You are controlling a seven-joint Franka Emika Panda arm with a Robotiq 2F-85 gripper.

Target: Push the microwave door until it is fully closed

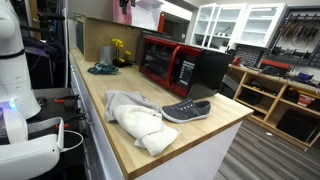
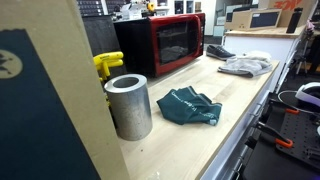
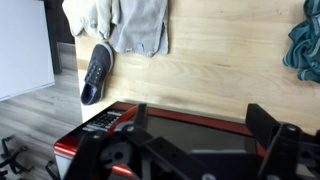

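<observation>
The microwave (image 1: 185,65) stands at the back of a wooden counter, with black casing and a glossy red front; it also shows in the other exterior view (image 2: 160,42). The microwave door (image 2: 165,42) lies flat against the front in both exterior views and looks closed. In the wrist view I see the door's red frame and dark window. My gripper (image 3: 200,122) is open and empty, its two black fingers apart in front of the door. I cannot make out the gripper in either exterior view.
On the counter (image 3: 220,60) lie a grey shoe (image 1: 186,110), a pale cloth heap (image 1: 135,118), a teal cloth (image 2: 190,107) and a metal cylinder (image 2: 128,105). A yellow object (image 2: 107,64) sits beside the microwave. The counter edge drops to the floor (image 3: 30,120).
</observation>
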